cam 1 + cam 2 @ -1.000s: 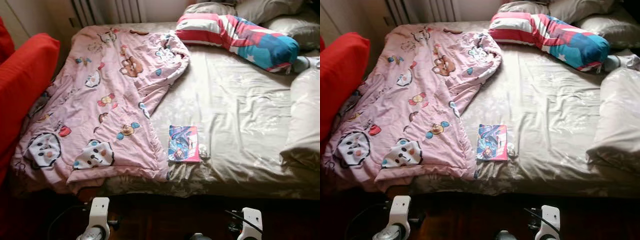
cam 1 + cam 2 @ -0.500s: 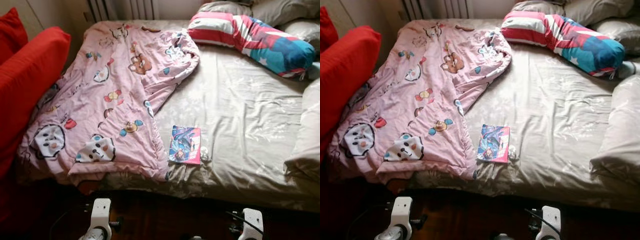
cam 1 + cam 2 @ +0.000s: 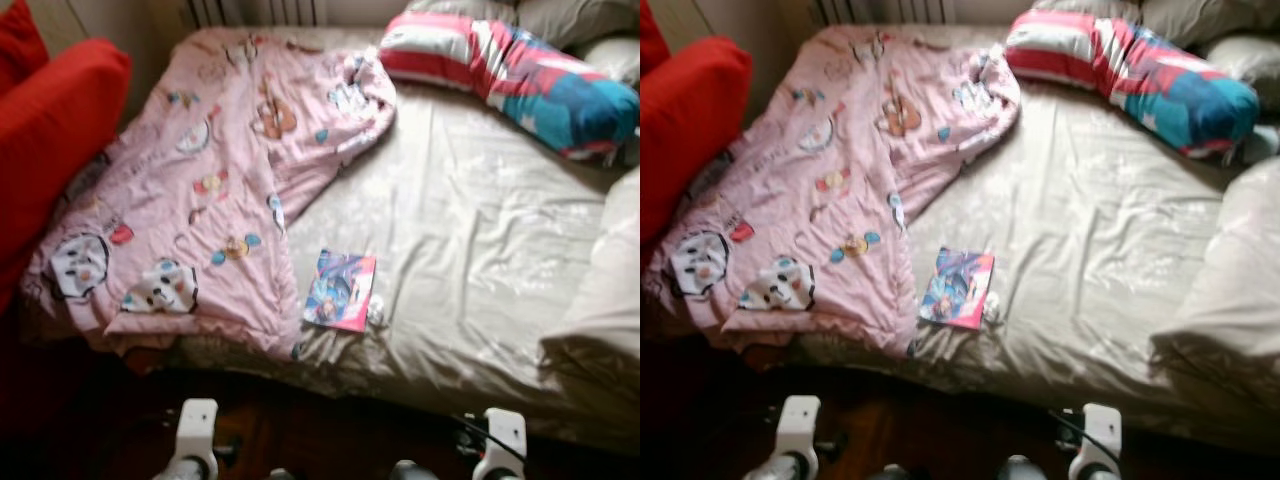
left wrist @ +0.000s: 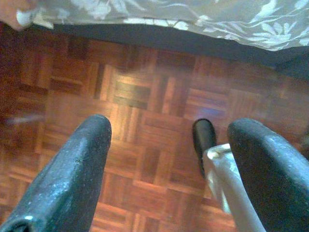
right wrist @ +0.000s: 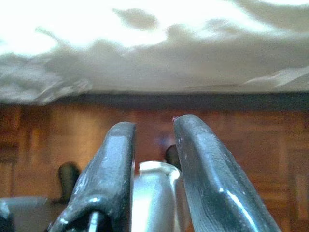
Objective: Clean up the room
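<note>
A bed (image 3: 470,230) with a beige sheet stands before me. A pink cartoon-print blanket (image 3: 210,180) lies crumpled over its left half. A colourful book (image 3: 340,290) rests near the bed's front edge, with a small white scrap (image 3: 376,314) beside it. My left gripper (image 4: 169,128) hangs open over the parquet floor (image 4: 145,96), just short of the bed's edge. My right gripper (image 5: 153,124) hangs low by the bed's side with its fingers close together and nothing between them. Both arms' white wrists (image 3: 197,430) (image 3: 503,440) sit low in the eye views.
A striped red, white and blue pillow (image 3: 510,80) lies at the bed's far right, with grey pillows (image 3: 600,290) along the right side. A red cushion (image 3: 50,140) stands at the left. A radiator (image 3: 880,10) is behind the bed. Dark wooden floor runs along the bed's front.
The whole picture has shifted and blurred, so the camera has moved. The blanket, book and pillows lie as before, and both arms still hang low.
</note>
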Tool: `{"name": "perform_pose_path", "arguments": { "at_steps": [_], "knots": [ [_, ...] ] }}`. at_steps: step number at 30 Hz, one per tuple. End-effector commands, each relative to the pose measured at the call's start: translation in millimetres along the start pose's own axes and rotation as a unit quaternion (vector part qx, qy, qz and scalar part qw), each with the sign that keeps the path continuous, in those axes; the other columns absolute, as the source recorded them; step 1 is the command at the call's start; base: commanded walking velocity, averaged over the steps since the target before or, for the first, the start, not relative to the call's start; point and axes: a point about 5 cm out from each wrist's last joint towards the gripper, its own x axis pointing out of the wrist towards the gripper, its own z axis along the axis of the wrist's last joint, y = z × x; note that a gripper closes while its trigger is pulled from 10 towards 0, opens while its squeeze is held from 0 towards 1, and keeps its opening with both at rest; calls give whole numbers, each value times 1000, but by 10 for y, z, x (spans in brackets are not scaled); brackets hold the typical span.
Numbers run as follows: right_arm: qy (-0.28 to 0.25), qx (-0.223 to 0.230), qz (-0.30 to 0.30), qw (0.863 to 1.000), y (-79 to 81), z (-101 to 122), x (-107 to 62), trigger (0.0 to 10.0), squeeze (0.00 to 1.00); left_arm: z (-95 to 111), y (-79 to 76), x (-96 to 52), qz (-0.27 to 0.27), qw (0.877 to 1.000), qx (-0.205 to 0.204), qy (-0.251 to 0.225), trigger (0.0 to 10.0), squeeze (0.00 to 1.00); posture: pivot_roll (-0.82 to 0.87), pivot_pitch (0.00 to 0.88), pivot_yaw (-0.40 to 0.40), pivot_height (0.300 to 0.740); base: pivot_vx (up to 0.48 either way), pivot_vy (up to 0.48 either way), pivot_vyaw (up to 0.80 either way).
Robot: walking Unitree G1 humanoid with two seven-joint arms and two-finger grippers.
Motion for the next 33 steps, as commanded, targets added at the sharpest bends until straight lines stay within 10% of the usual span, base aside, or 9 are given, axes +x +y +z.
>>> {"name": "perform_pose_path", "arguments": {
  "at_steps": [1,12,33],
  "knots": [
    [-26,17,-16,999,-15,133,32,10000,0,-112,-67,-20,-10,1000,-9,19,10000,0,-145,209,73,740,0,-424,0],
    [27,64,-38,997,-64,-196,-67,10000,0,-178,-123,-34,-11,999,-17,28,10000,0,-127,210,58,740,0,-421,-395],
    [40,75,-49,995,-56,-172,-42,10000,0,-200,-137,-41,-15,999,-16,30,10000,0,-130,185,65,740,0,-322,-242]
  ]
}}
